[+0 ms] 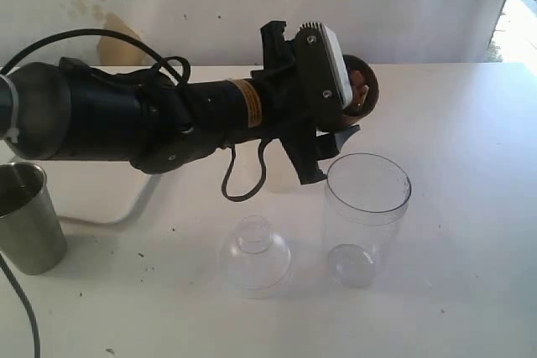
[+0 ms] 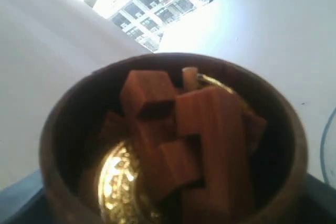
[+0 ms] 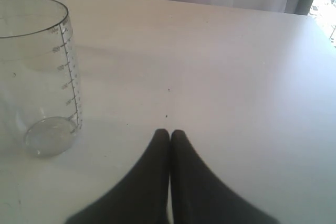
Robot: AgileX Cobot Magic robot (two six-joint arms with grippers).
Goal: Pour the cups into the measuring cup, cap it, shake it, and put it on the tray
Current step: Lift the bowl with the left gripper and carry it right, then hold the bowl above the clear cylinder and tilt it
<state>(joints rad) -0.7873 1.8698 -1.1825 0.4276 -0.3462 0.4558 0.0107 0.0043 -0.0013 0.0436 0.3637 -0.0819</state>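
- Steel tumbler (image 1: pixel 29 215) stands upright at the near left edge of the white table (image 1: pixel 470 207), right beside the tray.
- The left gripper (image 1: pixel 354 102) reaches in from the left to the middle of the scene. Its jaws are set wide around the wooden cup (image 1: pixel 369 81), which it holds in the air.
- The wooden cup is tipped over and hangs just above the far rim of the measuring cup (image 1: pixel 367 207).
- Wooden blocks (image 2: pixel 210 129) and a gold coin (image 2: pixel 118 182) lie inside the wooden cup.
- The measuring cup stands upright on the table, right of centre, with its printed scale showing in the right wrist view.
- A clear dome lid (image 1: pixel 254 253) rests on the table just left of the measuring cup, not touching it.
- The right gripper (image 3: pixel 169 134) has its fingertips pressed together on nothing, well above the table near the measuring cup.
- The tray's rounded corner (image 1: pixel 126 215) shows under the left arm, far left.
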